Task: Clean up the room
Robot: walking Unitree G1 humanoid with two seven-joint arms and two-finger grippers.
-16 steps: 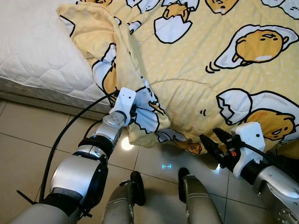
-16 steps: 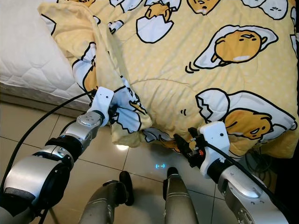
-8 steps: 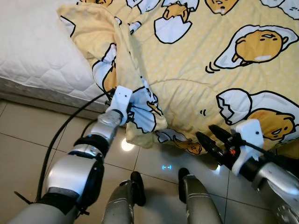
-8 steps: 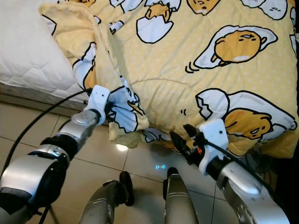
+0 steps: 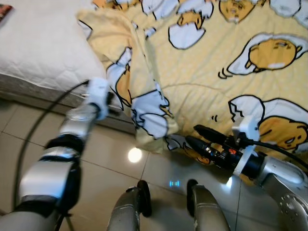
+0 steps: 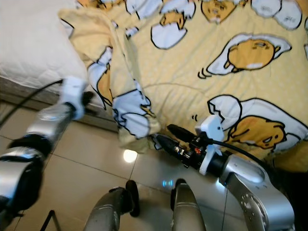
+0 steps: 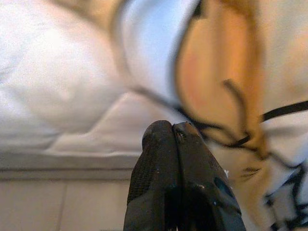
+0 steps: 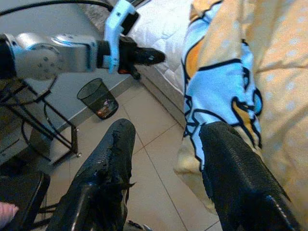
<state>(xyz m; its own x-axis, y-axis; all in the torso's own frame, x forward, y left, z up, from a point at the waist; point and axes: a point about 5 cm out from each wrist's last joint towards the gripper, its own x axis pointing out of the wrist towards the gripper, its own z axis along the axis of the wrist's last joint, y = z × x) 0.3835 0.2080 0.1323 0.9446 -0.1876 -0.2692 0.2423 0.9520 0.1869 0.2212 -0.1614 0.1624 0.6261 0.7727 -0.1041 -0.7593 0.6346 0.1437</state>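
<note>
Reaching in low over floor tiles [image 5: 29, 130]: right gripper [image 5: 191, 135], fingers spread wide, now aimed at hanging blanket [image 5: 149, 115] corner by bed [image 5: 43, 57] edge. Lower down, left gripper [image 7: 174, 132] pressed together on nothing, pulled back from fold gripped half second ago, now beside mattress edge. Blanket draped over bed's near edge, corner drooping to floor. Likely handover: right side takes corner next.

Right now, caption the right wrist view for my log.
Open right gripper reaching toward the blanket corner hanging off the bed.
</note>
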